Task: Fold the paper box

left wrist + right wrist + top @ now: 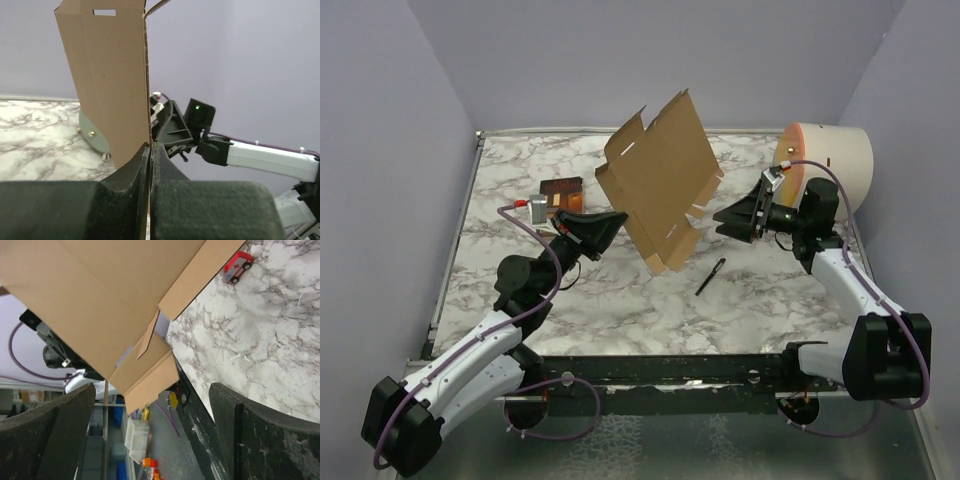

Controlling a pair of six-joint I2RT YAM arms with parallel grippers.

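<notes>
Left end effector (619, 218): jaws fully closed on the paper box (660, 180). In the left wrist view the two fingers meet at the tips (150, 148) with the thin cardboard edge pinched between them. The sheet (112, 85) rises straight up from the pinch, and a slot is cut near its top edge.

Paper box: unfolded flat sheet with flaps and tabs, held off the bench (620, 300) over its middle. It stands steeply tilted, top edge towards the far side. The grip is on its left edge, low down. The lowest corner hangs well above the bench surface.

Right end effector (720, 215): jaws spread wide, nothing held. In the top view it points left at the sheet's right edge, just beside the lower tabs; contact not discernible. In the right wrist view the fingers (55, 435) frame a wide gap (152, 390), and the cardboard (100, 300) with its small lower flaps lies ahead of that gap, apart from both pads.

Other items:
- dark book (563, 193), left of the sheet, on the bench
- cream cylinder (835, 160) on its side at the far right, behind the right arm
- black pen (710, 277) lying near the sheet's low corner, to its right
- small red toy ambulance (237, 266) on the marble, seen only in the right wrist view
</notes>
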